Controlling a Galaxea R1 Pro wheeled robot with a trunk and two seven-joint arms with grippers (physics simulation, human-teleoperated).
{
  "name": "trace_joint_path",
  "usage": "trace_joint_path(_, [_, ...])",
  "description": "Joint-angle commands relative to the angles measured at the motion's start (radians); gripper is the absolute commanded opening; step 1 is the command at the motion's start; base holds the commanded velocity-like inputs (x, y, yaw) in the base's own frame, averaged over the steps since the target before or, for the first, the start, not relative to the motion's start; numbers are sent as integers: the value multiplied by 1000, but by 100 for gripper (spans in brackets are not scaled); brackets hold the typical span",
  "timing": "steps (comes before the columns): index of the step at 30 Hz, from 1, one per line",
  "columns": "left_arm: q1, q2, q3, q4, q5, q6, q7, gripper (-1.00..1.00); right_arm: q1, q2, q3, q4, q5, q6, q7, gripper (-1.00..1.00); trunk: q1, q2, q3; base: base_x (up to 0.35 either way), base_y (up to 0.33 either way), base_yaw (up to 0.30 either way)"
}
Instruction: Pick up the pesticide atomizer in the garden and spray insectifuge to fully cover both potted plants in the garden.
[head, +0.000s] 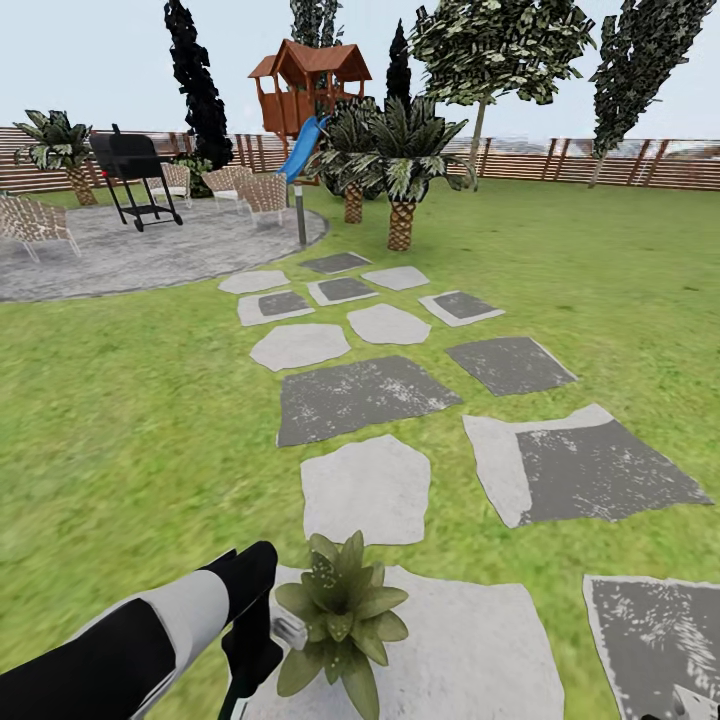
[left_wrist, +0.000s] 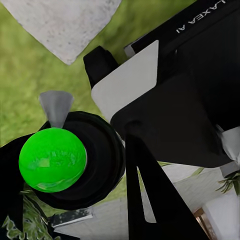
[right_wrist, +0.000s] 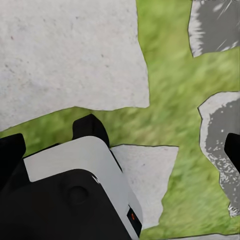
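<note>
Here a potted plant (head: 340, 620) sits on a stepping stone (head: 470, 650).

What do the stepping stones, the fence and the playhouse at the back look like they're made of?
The stepping stones look like rough matt stone, pale and dark grey with speckled patches. The fence seems to be brown wooden slats laid horizontally. The playhouse appears to be reddish-brown timber; its slide looks like smooth blue plastic.

One partial brand mark is legible, on the robot's own housing.
In the left wrist view, white capitals reading "LAXEA AI" stand on a black robot housing (left_wrist: 200, 25), cut off by the picture's edge so the first letters are lost. A tiny red mark on the black casing (right_wrist: 132, 216) in the right wrist view is too small to read.
</note>
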Motion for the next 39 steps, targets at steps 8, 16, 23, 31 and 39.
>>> trace_joint_path(8, [0,3,2,-1,-9,2,-9,-100,-1,0,-2,-1,9,3,10,100,0,0,-1,0,0,0])
trace_joint_path(16, [0,3,13,-2,-9,2,-8,-100,0,0,-2,-1,9,3,13,100,0,0,1,-204,167,-112])
trace_joint_path(23, [0,3,12,-2,-9,2,-9,-100,-1,0,0,-1,10,3,13,100,0,0,1,-274,243,-140])
trace_joint_path(31, [0,3,10,-2,-10,1,-9,-100,0,0,0,-1,9,3,13,100,0,0,-10,-63,57,-4])
trace_joint_path(39, [-2,11,13,0,-9,2,-11,-100,-1,0,0,-2,10,3,13,100,0,0,-15,-1,1,0])
